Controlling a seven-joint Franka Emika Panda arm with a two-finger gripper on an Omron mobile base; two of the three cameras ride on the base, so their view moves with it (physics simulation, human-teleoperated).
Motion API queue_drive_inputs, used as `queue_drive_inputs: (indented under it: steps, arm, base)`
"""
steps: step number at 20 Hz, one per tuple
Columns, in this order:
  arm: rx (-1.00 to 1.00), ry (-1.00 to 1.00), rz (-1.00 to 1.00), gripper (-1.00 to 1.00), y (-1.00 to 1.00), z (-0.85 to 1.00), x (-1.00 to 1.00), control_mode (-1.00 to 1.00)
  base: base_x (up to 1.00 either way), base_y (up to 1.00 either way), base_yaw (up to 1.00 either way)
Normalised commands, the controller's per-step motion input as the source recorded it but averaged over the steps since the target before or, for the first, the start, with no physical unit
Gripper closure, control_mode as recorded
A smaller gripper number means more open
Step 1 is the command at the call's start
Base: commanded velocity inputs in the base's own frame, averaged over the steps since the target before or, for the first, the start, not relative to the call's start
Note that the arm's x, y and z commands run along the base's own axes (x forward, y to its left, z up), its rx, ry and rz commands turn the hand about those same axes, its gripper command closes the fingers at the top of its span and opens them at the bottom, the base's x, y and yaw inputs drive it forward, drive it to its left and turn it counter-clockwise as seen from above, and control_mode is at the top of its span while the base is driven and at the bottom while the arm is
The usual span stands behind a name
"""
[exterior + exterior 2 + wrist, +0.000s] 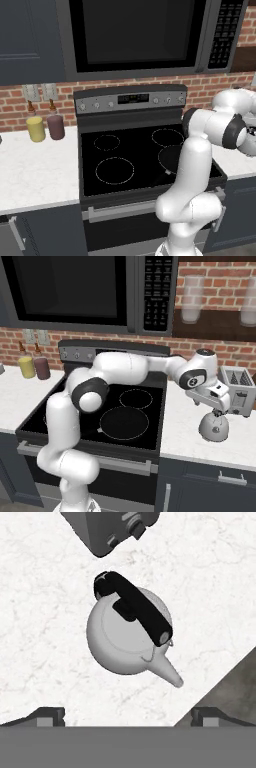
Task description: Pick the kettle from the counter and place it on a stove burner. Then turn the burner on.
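Gripper (216,412) fingers spread apart, hovering right above kettle (129,632) on counter (185,431) beside toaster (236,390); best to rotate square across the handle (134,608), spout at 4 o'clock.

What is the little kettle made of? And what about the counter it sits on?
The kettle looks like smooth, pale silver metal, since its round body has a soft, even sheen. Its handle is matte black, maybe plastic. The counter looks like polished white stone, going by its faint grey veins.
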Motion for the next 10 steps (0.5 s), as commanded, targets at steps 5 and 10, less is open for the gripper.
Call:
queue_drive_inputs:
  steps: [5, 10]
  arm:
    - [0.02, 0.00, 0.00, -1.00, -0.38, 0.00, 0.08, -1.00]
    - [0.04, -0.02, 0.00, -1.00, -0.13, -0.14, 0.06, -1.00]
  base:
    - [0.00, 0.00, 0.00]
    - [0.00, 0.00, 0.00]
